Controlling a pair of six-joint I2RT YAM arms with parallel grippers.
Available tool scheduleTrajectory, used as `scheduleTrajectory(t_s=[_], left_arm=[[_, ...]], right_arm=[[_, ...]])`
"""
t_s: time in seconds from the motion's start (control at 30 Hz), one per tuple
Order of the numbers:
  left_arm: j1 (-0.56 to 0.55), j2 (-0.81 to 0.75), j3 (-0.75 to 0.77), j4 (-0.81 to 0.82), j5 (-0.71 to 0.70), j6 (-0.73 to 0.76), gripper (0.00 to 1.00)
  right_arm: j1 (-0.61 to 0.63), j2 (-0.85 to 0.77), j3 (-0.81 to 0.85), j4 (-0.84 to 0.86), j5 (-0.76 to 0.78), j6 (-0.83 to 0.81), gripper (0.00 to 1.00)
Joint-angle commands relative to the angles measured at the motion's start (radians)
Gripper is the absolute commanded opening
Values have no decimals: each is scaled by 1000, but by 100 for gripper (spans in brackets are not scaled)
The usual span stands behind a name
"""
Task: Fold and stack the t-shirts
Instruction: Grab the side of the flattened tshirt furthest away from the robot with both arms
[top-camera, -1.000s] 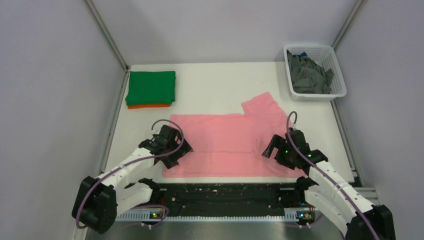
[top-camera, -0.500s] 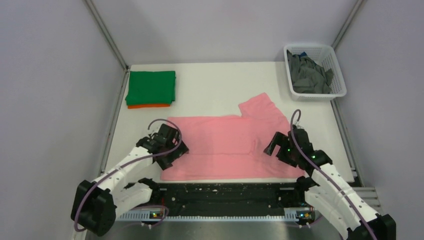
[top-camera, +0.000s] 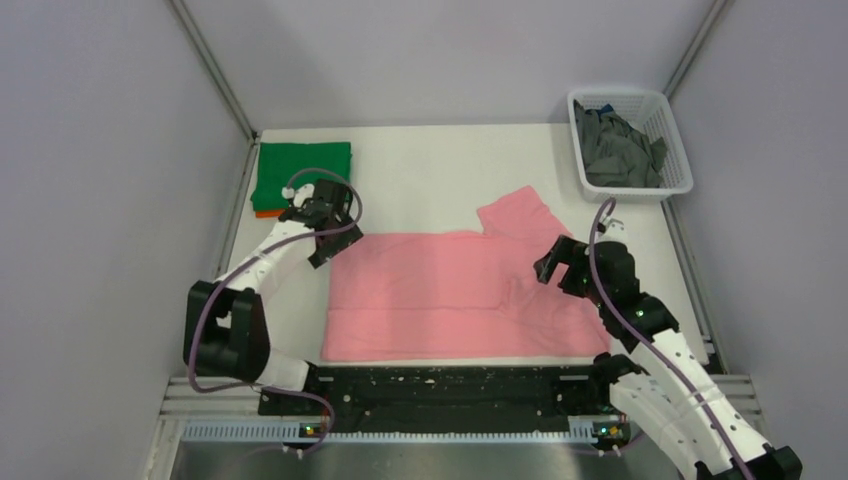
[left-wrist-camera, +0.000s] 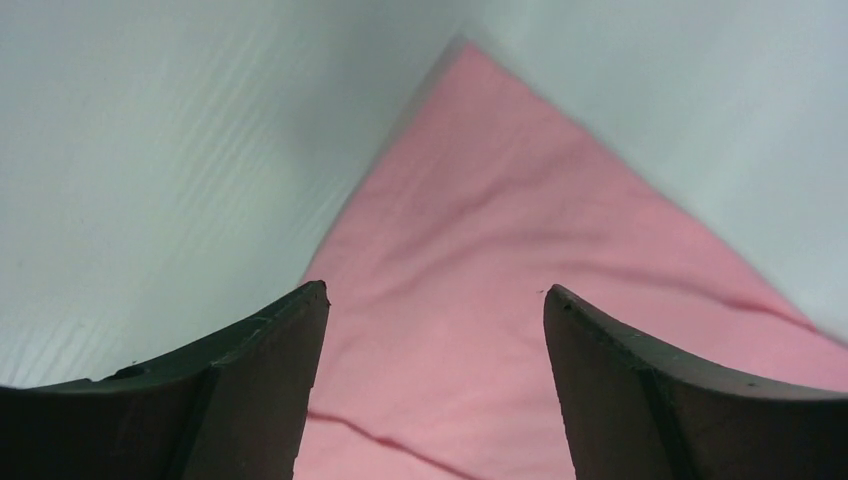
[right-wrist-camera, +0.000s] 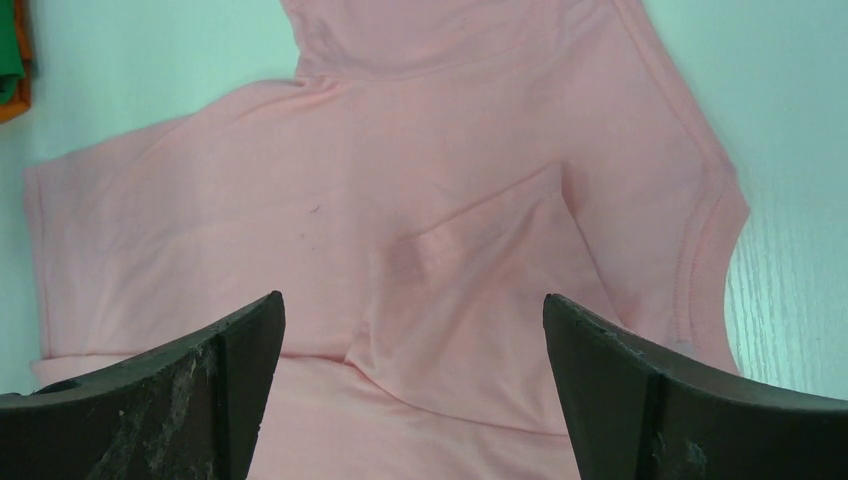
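Pink shirt (top-camera: 440, 290): smooth soft cloth, flat mid-table (top-camera: 430, 170), wide rectangle, one sleeve poking out.
Green shirt (top-camera: 300, 172): folded square on orange shirt (top-camera: 265, 212), far left.
Grey shirts (top-camera: 615, 150): crumpled in lattice basket (top-camera: 640, 97).
Left gripper (left-wrist-camera: 435, 290): spread wide over pink corner.
Right gripper (right-wrist-camera: 415, 300): spread wide over pink folds.

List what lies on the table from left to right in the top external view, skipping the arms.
Folded green t-shirt stacked on an orange t-shirt → spread light pink t-shirt → white plastic lattice basket holding dark grey t-shirts.
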Motion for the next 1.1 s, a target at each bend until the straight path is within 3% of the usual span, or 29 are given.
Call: scheduleTrajectory(t_s=[0.0,0.23,0.57,1.07], left_arm=[[56,124,120,82,-78,78,81],[82,349,277,71,-142,81,69],[106,496,352,93,-146,76,60],[106,492,292,14,-19,23,47]], right_arm=[[11,-4,-9,85,50,-62,99],[11,4,-28,90,134,-90,99],[12,9,-46,111,127,-104,99],[12,10,-57,117,131,-107,99]])
